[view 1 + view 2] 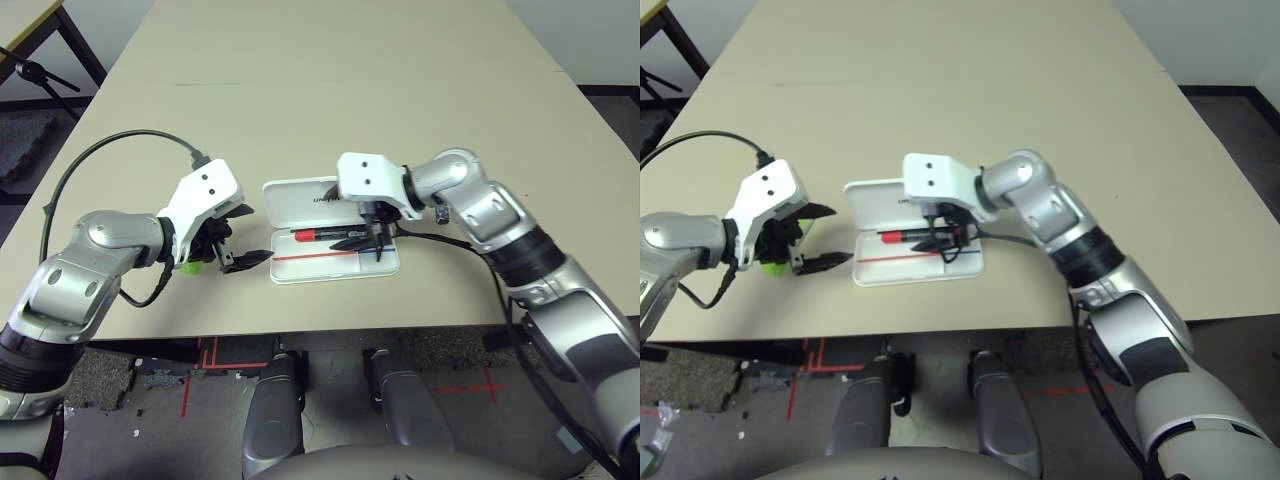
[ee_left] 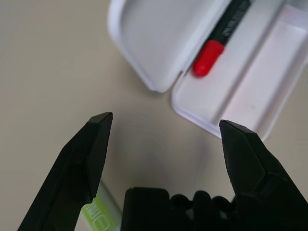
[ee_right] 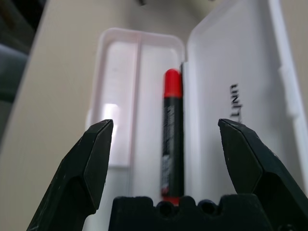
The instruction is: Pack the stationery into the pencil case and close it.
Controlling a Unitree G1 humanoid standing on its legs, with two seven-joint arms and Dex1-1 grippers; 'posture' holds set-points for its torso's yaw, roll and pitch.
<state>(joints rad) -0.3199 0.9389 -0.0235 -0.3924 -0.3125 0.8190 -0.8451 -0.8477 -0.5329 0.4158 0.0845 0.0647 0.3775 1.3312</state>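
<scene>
The white pencil case (image 1: pixel 300 200) lies open in the middle of the table, lid flat at the back and tray (image 1: pixel 385 265) toward me. The red marker (image 3: pixel 172 139) with a black body lies in the tray along the hinge. My right gripper (image 3: pixel 164 124) hangs open just above it, one finger on each side, touching nothing. Left of the case, my left gripper (image 2: pixel 163 118) is open over bare table. The lime-green strip (image 1: pixel 190 267) lies on the table beneath the left hand. A tiny dark block (image 1: pixel 441 213) sits on the table behind my right wrist.
The table's front edge (image 1: pixel 330 325) runs close to the case. Wide bare tabletop (image 1: pixel 330 90) stretches behind the case. A black cable (image 1: pixel 110 150) loops from my left arm over the table's left side.
</scene>
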